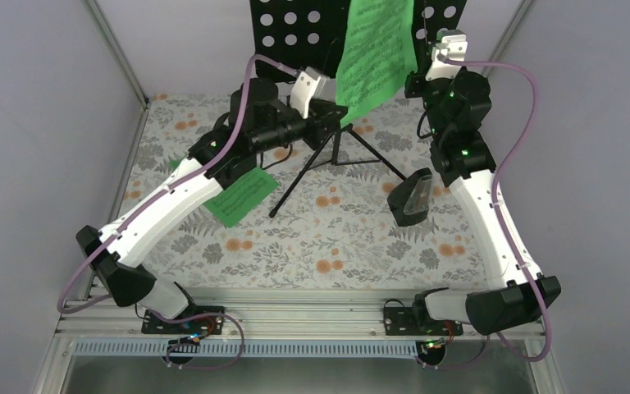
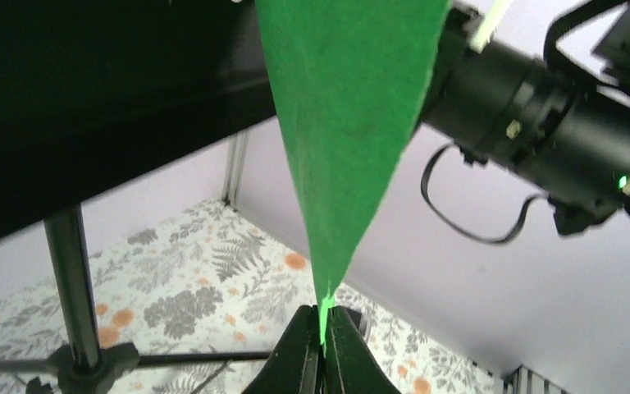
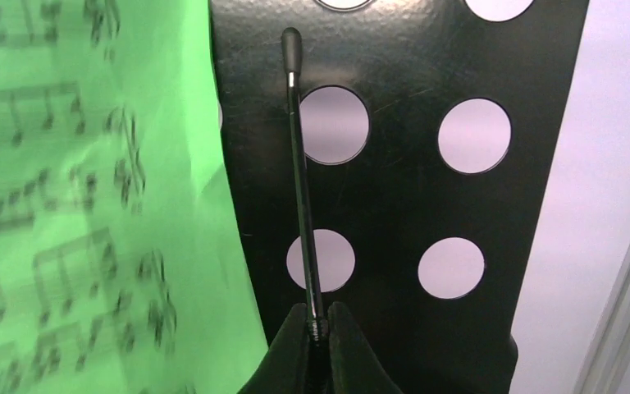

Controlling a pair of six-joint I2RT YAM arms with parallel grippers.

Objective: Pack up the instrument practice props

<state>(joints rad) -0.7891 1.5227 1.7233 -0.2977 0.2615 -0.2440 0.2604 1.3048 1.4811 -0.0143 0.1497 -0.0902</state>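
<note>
Green paper is what your left gripper (image 2: 321, 328) has. Its fingers are pressed together on the bottom corner of the green music sheet (image 1: 373, 57). That sheet hangs tilted in front of the music stand (image 1: 295, 25), its upper part against the hole-punched desk and its lower corner pulled out toward you, below the desk's shelf.

Your right gripper (image 3: 318, 328) is up at the stand's right side. It is clamped on the lower end of a thin black rod (image 3: 299, 164) that stands upright against the desk face, just right of the sheet's edge.

A second green sheet (image 1: 242, 197) lies flat on the floral cloth (image 1: 336, 246), in front of the stand and to its left. It sits partly under your left arm and just beside the stand's long front-left leg.

On the cloth to the stand's front right you have the metronome (image 1: 410, 197), close to the right front leg but apart from it, right next to your right arm. Whether it stands upright or leans, you cannot tell from above.
</note>
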